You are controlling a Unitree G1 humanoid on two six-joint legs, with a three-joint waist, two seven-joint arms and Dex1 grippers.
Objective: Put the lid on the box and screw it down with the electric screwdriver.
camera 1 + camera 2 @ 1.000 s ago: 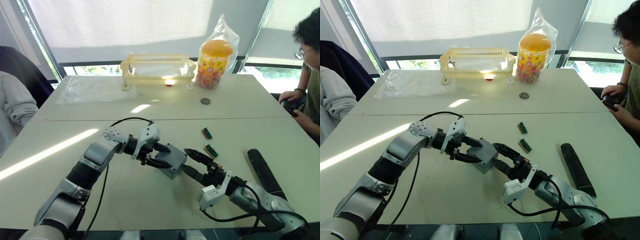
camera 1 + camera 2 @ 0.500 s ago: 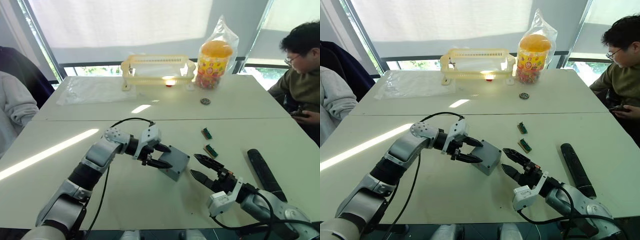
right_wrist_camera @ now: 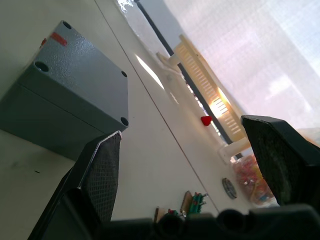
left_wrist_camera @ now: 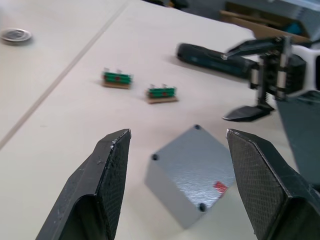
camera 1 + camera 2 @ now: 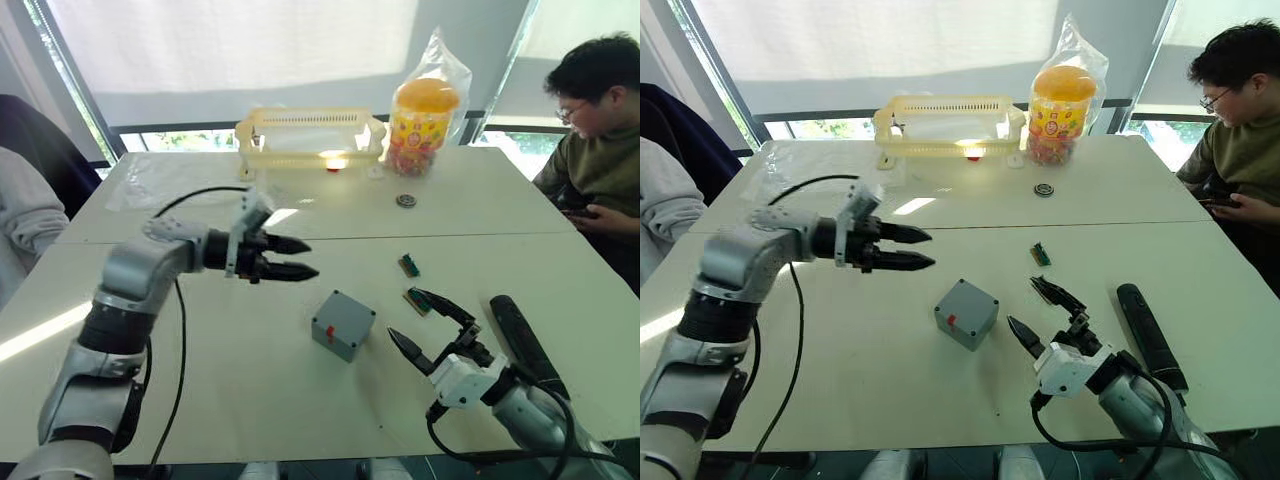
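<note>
With the lid [image 5: 346, 315] already seated on the box [image 5: 962, 322] at the centre of the surface [image 5: 250, 400], placement appears done and screwing remains. Left claw [image 5: 296, 258], jaws parted and empty, hovers well apart from the box on its left; right claw [image 5: 1040, 316], also spread and empty, sits between the box and the electric screwdriver [image 5: 1150, 335], which lies untouched on the surface

Office or lab: pale tables [image 5: 500, 200], blinded windows [image 5: 230, 50].
</note>
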